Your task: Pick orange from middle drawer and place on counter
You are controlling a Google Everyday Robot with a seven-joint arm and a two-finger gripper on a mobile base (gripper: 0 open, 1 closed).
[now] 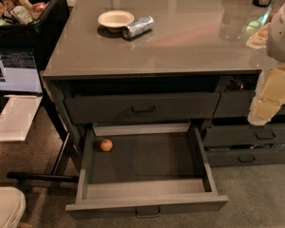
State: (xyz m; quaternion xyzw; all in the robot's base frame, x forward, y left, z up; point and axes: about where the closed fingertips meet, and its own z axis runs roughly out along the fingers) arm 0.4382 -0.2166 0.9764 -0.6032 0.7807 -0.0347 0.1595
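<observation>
Orange [106,145] sits in the open middle drawer's [147,204] back left corner, lower left of centre. It looks light, firm and apt to roll, so it is best pinched across its widest part. Gripper [268,99] hangs at right edge; open or closed, I cannot tell.

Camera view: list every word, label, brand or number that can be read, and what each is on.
No text can be read.
Drink can on the counter, beside the white bowl: print too blurred.
Snack packets in the black bin: labels too blurred.
White-and-blue box at left: dark marks, unreadable.
Orange in the open middle drawer: no text.
Gripper, at the right edge below the counter's edge: no text.
</observation>
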